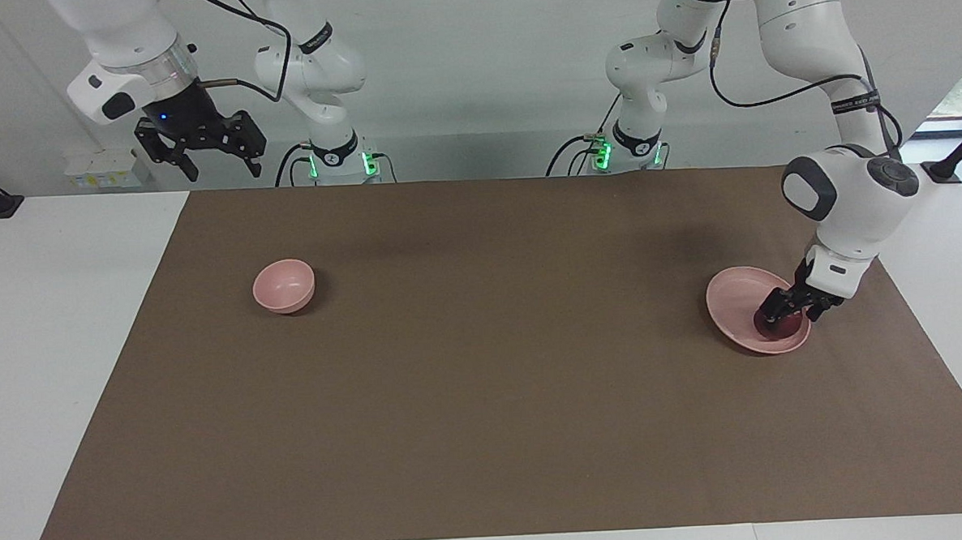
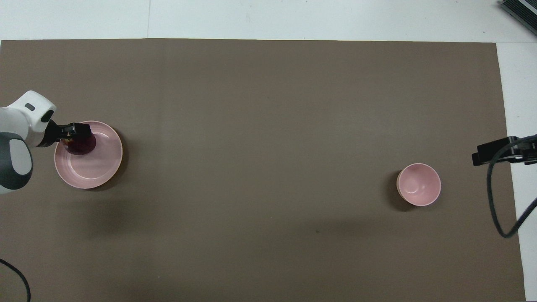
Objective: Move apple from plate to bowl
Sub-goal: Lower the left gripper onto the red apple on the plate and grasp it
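The left gripper (image 1: 785,315) covers most of the apple (image 1: 778,330); only a dark red sliver shows below the fingers (image 1: 771,312), and in the overhead view part of the apple (image 2: 84,146) is hidden under them too. Whether the fingers touch the apple cannot be told. The picture's edge cuts off the left arm in the overhead view. The right gripper (image 2: 488,152) shows there only in part, its fingers indistinct.
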